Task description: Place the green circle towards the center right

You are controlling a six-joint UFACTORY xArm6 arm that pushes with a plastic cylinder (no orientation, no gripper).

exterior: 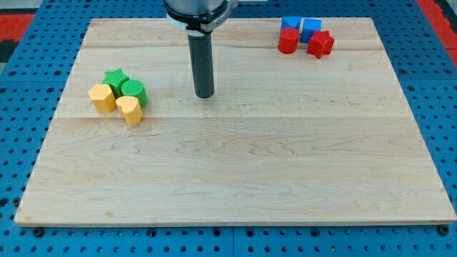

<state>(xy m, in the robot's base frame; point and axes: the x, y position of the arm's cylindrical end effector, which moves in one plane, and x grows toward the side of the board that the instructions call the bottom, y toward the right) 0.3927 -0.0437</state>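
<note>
The green circle [133,91] is a short, round, bright green block lying flat on the table [235,178], its circular face up. It sits at the left side of the table, toward the far half, well away from the center right. It is packed into a small cluster: the green star [114,78] touches it on its far-left side, the yellow hexagon-like block [102,98] lies just to its left, and the yellow heart-shaped block [129,109] presses against its near edge. Its right side is open to bare wood. My tip [204,94] rests to its right, apart from it, at about the same depth.
</note>
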